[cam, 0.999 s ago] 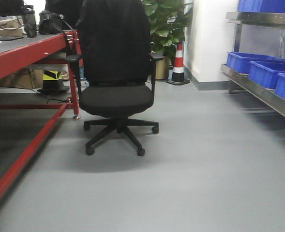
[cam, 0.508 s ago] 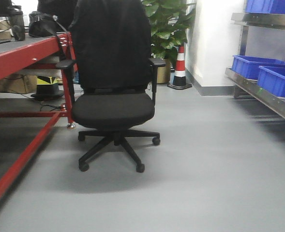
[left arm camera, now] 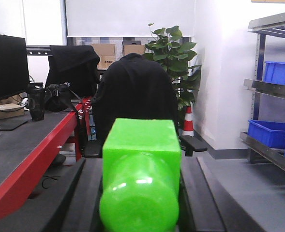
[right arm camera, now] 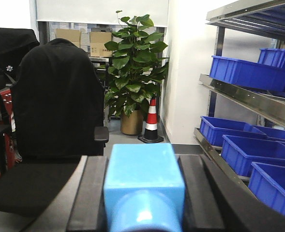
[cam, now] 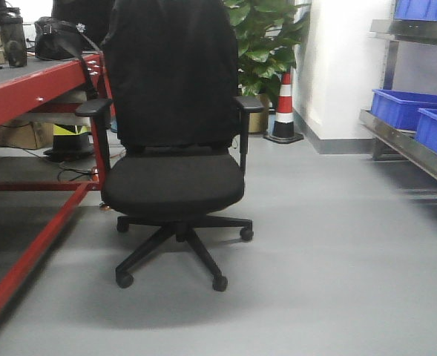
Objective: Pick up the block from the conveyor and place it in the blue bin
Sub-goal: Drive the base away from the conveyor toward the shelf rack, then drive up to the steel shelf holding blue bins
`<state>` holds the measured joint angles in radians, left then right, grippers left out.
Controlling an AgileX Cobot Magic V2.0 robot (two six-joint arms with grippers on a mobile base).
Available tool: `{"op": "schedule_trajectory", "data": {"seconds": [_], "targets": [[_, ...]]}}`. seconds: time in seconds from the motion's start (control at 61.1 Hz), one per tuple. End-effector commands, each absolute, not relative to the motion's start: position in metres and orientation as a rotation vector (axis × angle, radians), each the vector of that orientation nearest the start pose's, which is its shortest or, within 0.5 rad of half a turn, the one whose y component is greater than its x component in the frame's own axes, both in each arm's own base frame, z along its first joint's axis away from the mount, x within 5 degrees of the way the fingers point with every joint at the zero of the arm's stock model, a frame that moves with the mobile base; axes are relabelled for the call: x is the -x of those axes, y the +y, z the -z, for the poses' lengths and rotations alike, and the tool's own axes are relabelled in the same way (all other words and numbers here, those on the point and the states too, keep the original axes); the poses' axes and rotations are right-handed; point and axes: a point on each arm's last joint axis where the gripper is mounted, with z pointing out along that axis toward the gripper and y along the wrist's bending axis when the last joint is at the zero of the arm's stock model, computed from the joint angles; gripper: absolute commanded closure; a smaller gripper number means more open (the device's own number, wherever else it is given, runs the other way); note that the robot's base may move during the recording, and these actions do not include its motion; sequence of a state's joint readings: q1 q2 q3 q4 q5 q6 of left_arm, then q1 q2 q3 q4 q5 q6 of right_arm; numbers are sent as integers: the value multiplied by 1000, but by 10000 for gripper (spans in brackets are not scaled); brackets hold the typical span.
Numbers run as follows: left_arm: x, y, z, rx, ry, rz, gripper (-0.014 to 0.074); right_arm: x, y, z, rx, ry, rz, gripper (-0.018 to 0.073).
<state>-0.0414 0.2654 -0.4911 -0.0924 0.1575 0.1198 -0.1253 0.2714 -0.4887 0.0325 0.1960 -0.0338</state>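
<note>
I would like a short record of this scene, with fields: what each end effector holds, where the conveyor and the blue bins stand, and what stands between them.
left end effector: shut on a green block
right end effector: shut on a light blue block
conveyor: left side of the front view, red frame
blue bins: right side, on the metal shelf
between them: black office chair on the grey floor
background: potted plant, striped cone
</note>
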Motion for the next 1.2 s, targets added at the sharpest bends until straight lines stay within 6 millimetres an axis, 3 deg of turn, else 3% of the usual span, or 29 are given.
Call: {"op": "schedule_trajectory", "data": {"seconds": [0.0, 1.179], "targets": [[-58, -4, -348, -63, 1390, 21, 707, -60, -7, -344, -81, 1436, 108, 721], [-58, -4, -348, -63, 1390, 21, 707, -60, -7, -344, -81, 1436, 108, 721]]}}
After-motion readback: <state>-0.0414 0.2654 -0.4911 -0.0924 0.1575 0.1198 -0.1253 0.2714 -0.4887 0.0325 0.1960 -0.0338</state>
